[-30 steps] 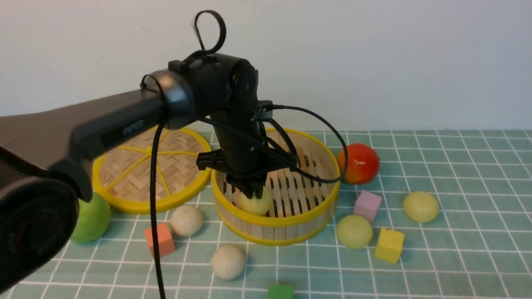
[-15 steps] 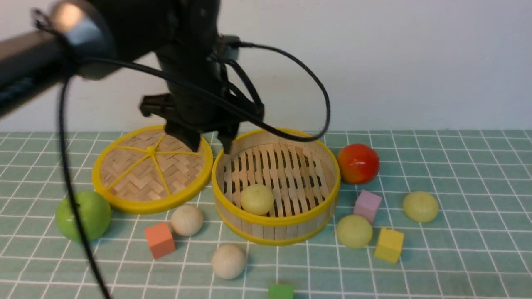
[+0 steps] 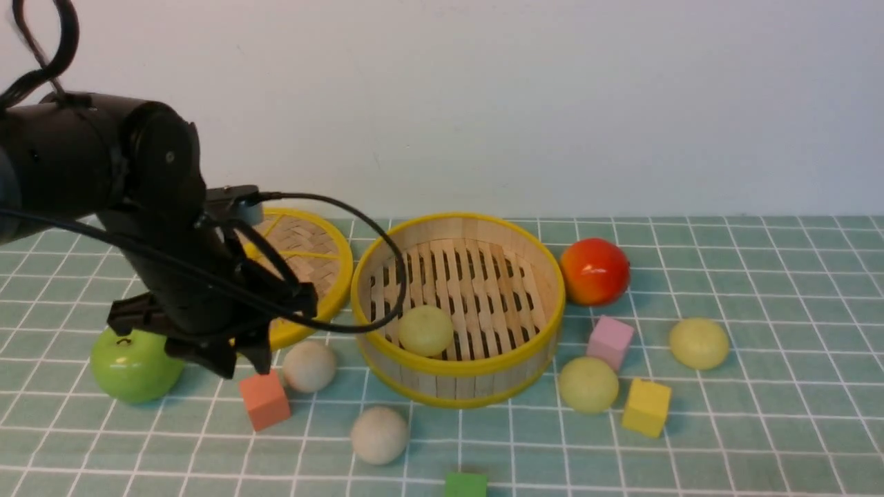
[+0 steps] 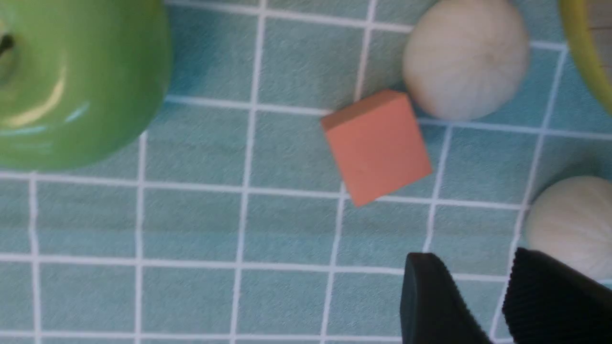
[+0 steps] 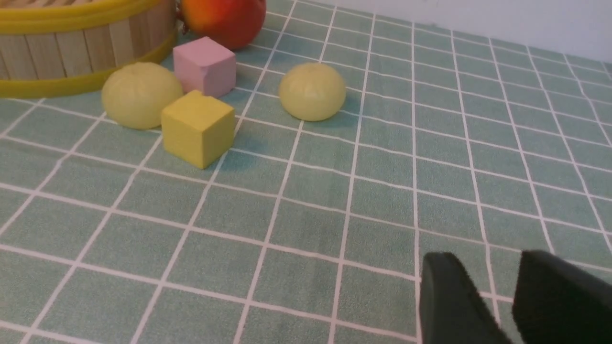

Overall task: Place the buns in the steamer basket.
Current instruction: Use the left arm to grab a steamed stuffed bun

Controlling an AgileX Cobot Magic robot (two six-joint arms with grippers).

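Note:
The steamer basket (image 3: 459, 373) stands mid-table with one yellow-green bun (image 3: 426, 330) on its slatted floor. Two off-white buns (image 3: 310, 366) (image 3: 379, 434) lie in front of it to the left. Two yellow-green buns (image 3: 588, 384) (image 3: 699, 343) lie to its right. My left gripper (image 3: 242, 366) hangs open and empty just above the orange cube (image 3: 264, 400), left of the nearer off-white bun (image 4: 466, 57). In the left wrist view the gripper (image 4: 475, 267) has the other off-white bun (image 4: 573, 220) beside one finger. My right gripper (image 5: 490, 267) is open and empty over bare cloth, short of the two yellow-green buns (image 5: 141, 95) (image 5: 312, 91).
The flat woven lid (image 3: 311, 241) lies behind my left arm. A green apple (image 3: 135, 366) sits left of the gripper, and a red-orange fruit (image 3: 595, 271) right of the basket. Pink (image 3: 610, 342), yellow (image 3: 647, 407) and green (image 3: 466, 485) cubes are scattered nearby.
My left gripper let go of the yellow-green bun in the basket, rose, then swung left and came down over the orange cube. The bun stays in the basket.

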